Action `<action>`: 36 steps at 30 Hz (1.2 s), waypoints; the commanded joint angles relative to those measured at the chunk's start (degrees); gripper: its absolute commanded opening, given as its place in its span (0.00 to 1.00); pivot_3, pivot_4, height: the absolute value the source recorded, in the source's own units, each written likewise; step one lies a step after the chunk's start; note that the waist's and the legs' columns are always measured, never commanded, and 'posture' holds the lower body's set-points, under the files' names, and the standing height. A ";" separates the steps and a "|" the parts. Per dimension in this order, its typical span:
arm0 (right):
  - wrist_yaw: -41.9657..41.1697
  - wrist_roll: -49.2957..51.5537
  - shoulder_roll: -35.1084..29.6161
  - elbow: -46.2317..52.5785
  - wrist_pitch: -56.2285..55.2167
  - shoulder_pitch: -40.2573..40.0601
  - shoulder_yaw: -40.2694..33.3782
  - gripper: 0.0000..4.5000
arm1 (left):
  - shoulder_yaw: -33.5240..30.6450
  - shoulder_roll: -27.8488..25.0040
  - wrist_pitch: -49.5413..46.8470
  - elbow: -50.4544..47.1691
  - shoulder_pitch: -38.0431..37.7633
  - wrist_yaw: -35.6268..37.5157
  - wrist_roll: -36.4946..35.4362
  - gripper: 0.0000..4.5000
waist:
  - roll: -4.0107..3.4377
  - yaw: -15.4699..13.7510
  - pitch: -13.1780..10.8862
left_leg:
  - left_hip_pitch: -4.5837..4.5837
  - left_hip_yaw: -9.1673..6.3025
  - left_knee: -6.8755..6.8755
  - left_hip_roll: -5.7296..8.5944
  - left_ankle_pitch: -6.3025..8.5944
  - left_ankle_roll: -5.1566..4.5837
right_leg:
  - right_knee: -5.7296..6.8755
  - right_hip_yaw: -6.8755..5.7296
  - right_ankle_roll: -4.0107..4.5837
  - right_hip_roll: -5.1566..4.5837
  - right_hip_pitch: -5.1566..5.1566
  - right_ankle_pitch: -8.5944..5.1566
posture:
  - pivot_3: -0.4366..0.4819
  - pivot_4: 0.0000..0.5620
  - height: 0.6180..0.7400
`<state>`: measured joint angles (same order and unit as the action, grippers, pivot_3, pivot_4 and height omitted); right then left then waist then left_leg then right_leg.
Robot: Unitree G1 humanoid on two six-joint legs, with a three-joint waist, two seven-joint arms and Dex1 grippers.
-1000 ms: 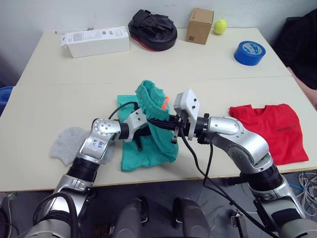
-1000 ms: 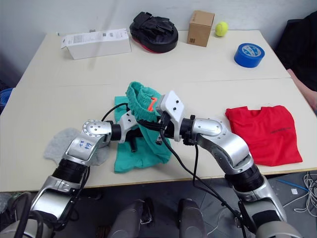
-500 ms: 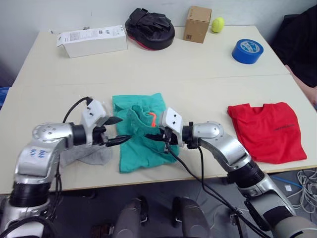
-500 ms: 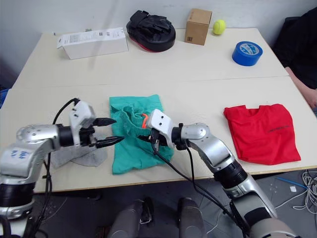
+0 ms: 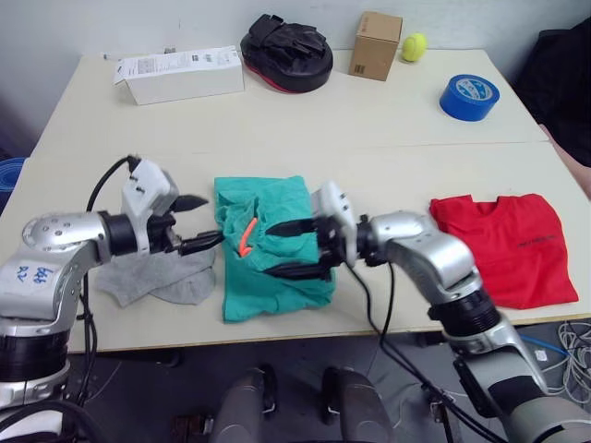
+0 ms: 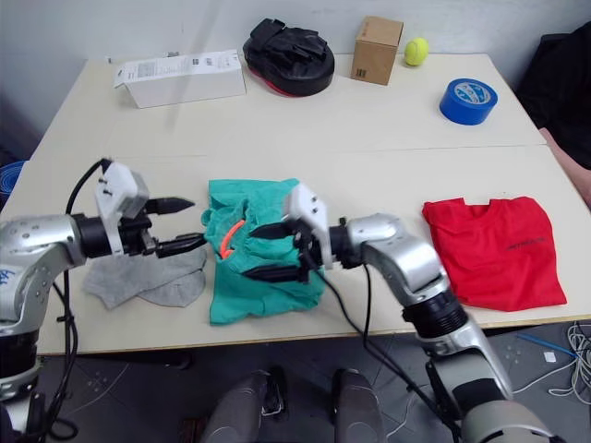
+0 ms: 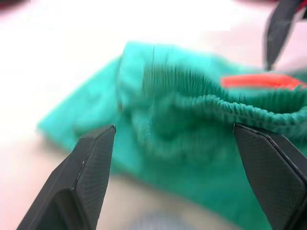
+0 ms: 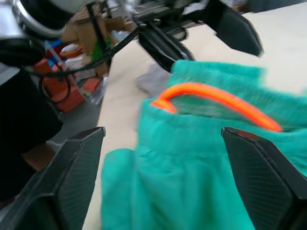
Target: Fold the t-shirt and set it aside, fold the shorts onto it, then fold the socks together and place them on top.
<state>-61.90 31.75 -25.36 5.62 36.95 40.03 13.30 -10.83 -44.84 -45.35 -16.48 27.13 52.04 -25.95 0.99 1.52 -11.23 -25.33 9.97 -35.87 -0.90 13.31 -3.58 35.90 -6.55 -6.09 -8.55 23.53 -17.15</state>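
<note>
Both grippers, the left gripper (image 5: 197, 221) and the right gripper (image 5: 294, 247), stand wide and empty on either side of the shorts (image 5: 268, 245), which lie folded near the table's (image 5: 369, 120) front edge, probably just let go.

A: Where do the two head views look from?
B: From above, forward and down over the table (image 5: 388, 138).

A: And the wrist views?
B: Close, facing the shorts (image 7: 192, 143), which all four views share.
</note>
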 commanded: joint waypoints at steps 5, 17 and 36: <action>0.44 1.13 -4.56 3.36 1.46 -1.51 -4.73 0.86 | 4.78 3.77 -2.67 3.55 14.34 -0.07 -4.56 0.91 | 0.01 0.28 0.00 | 0.00 0.10 -0.04 -0.03 -0.02 -0.02 | 0.05 -0.09 0.00 0.12 -0.02 0.00 | 0.48 0.27 1.00; 3.84 -15.47 2.55 -4.18 -15.38 -0.58 6.83 0.00 | 27.39 1.34 26.44 21.86 11.82 3.43 21.28 0.72 | 0.00 0.27 0.00 | 0.03 0.43 -0.12 -0.08 -0.02 -0.05 | 0.11 -0.29 0.01 0.12 0.16 0.00 | 0.48 0.27 1.00; -7.80 -20.19 -8.60 -2.86 -24.94 -12.04 7.13 0.00 | 24.91 3.86 26.39 23.36 6.32 2.08 23.58 0.01 | 0.02 0.11 0.01 | 0.21 0.29 -0.27 -0.07 0.02 -0.13 | 0.16 -0.17 -0.02 0.00 -0.15 0.01 | 0.48 0.27 1.00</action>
<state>-69.59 9.72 -33.75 1.05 11.22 27.85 22.93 14.81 -41.06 -18.05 6.98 34.50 54.94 -3.25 1.00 1.63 -11.21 -25.12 10.25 -36.15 -0.98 13.33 -3.71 36.06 -6.70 -6.10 -8.55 23.39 -17.13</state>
